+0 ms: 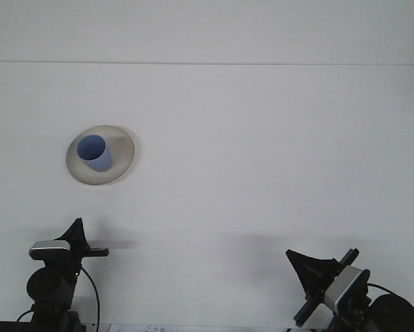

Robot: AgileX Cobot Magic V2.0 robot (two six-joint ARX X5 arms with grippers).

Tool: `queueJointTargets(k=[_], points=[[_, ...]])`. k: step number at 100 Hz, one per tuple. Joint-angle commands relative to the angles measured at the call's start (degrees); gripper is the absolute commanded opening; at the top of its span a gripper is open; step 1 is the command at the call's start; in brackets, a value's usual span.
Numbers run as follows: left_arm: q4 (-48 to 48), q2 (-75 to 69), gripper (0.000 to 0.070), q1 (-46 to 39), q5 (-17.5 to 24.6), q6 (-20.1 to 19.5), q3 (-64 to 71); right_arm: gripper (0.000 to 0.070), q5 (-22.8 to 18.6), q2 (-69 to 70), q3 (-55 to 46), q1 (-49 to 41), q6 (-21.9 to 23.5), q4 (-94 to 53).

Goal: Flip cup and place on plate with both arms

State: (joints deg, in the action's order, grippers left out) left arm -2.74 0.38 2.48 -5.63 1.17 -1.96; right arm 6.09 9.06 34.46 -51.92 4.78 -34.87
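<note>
A blue cup stands upright, mouth up, on a pale round plate at the left of the white table. My left gripper sits low near the front edge, well below the plate and apart from it. My right gripper rests at the front right, far from the cup. Neither one holds anything. Both grippers point nearly level.
The white table's far edge runs across the back. Both arm bases and their cables sit along the bottom edge of the view.
</note>
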Motion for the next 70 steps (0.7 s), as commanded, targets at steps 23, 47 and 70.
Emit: queueJointTargets(k=[23, 47, 70], points=[[5.0, -0.2, 0.0013, -0.2, 0.1, -0.5, 1.2, 0.0007, 0.0, 0.0, 0.4, -0.6, 0.6, 0.7], [5.0, -0.2, 0.0013, -0.2, 0.1, -0.5, 1.2, 0.0007, 0.0, 0.0, 0.4, -0.6, 0.6, 0.6], [5.0, -0.2, 0.0013, -0.2, 0.1, -0.5, 1.2, 0.0007, 0.0, 0.0, 0.4, -0.6, 0.6, 0.7]])
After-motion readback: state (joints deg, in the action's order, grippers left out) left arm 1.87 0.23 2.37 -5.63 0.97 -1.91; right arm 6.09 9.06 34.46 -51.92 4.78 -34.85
